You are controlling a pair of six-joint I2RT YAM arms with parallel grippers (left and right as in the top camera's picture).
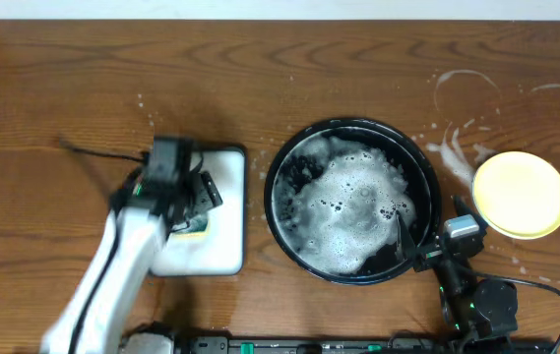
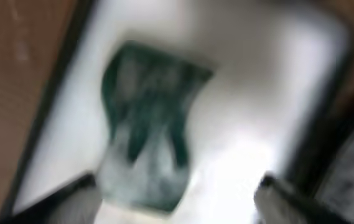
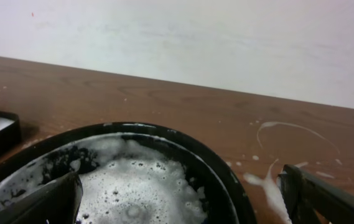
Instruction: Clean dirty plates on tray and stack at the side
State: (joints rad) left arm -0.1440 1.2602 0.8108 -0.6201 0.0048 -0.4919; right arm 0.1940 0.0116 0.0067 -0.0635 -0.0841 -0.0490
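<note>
The black tray (image 1: 354, 124) sits mid-table, full of white foam (image 1: 353, 202). A pale yellow plate (image 1: 521, 194) lies on the bare wood to its right, beside white soapy rings (image 1: 466, 93). No mint-green plate shows; the foam hides the tray's floor. My right gripper (image 1: 432, 231) is open and empty, straddling the tray's near right rim (image 3: 220, 168), with one finger over the foam (image 3: 139, 186) and one outside. My left gripper (image 1: 199, 202) is open above the green sponge (image 2: 149, 124) on the white tray (image 1: 222, 246); the left wrist view is blurred.
The white rectangular tray (image 2: 270, 81) stands left of the black tray, with a narrow strip of wood between them. Soap splashes (image 3: 267, 183) mark the wood right of the black tray. A wall rises behind the table's far edge.
</note>
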